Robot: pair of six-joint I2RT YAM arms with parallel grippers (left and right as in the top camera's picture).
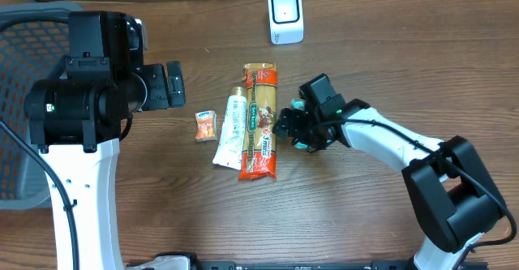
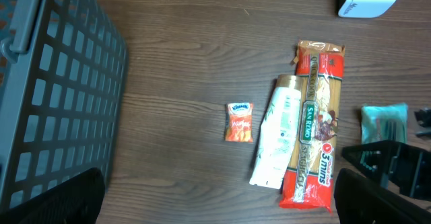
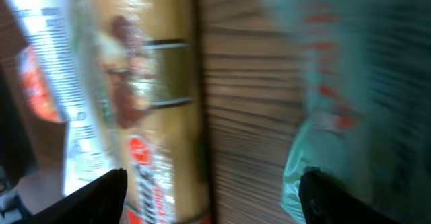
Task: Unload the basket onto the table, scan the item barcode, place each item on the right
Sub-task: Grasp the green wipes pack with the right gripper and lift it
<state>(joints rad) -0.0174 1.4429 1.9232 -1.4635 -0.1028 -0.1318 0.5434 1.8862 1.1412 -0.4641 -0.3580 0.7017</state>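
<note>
Hovering low with right hand (image 1: 293, 130) spread wide near teal packet (image 2: 384, 120), just beside pasta pack (image 1: 260, 120); holding left hand (image 1: 167, 86) wide, empty, above tabletop (image 1: 405, 59).

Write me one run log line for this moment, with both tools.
left tool: open, empty | right tool: open, at pasta packet, beside teal packet | scanner: no item held to it

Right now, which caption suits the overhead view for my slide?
Open right end effector beside the pasta packet, with tube, small sachet and white scanner on the table.
</note>
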